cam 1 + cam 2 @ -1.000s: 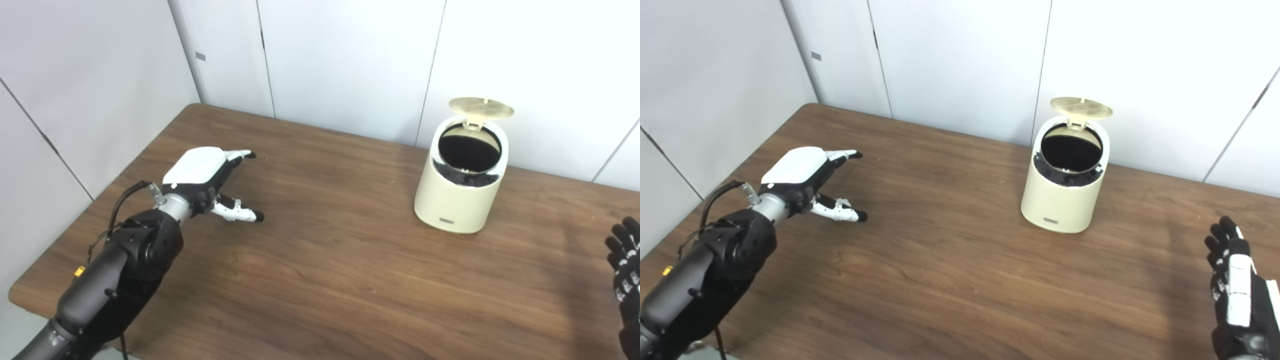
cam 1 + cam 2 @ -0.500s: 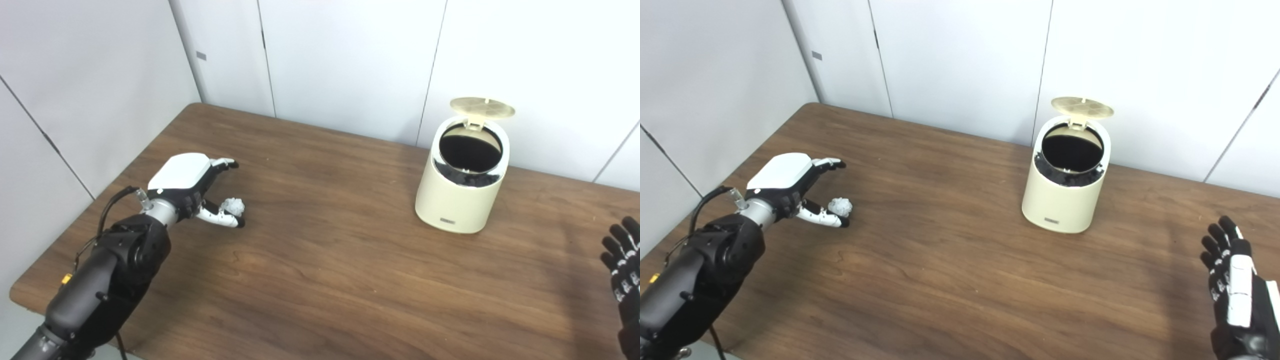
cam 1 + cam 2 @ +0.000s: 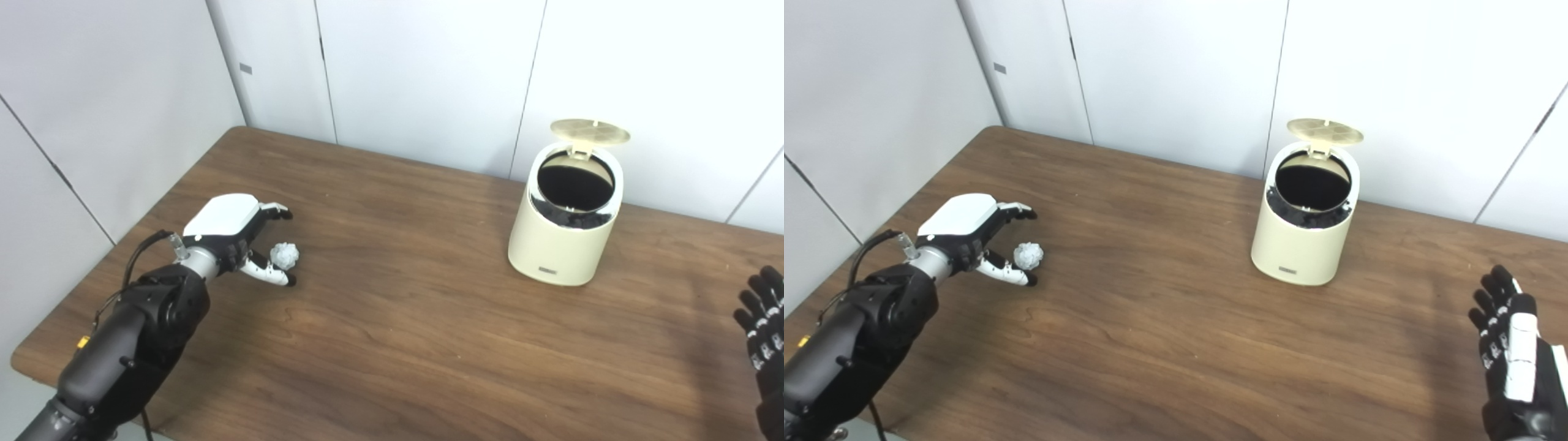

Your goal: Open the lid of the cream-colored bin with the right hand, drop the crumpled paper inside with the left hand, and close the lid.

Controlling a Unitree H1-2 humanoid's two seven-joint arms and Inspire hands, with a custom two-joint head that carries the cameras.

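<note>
White panel walls [image 3: 429, 73] (seamed); wooden table [image 3: 398, 343]

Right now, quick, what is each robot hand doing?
Left hand: open, fingers spread around the crumpled paper on the table, not gripping it yet.
Right hand: open, fingers apart, holding nothing.

- Right hand [image 3: 762, 343] is cut off by the left eye view's right edge.
- Small label [image 3: 1288, 268] on the bin [image 3: 1304, 245] is too small to read.
- The bin's dark interior hides its contents.
</note>
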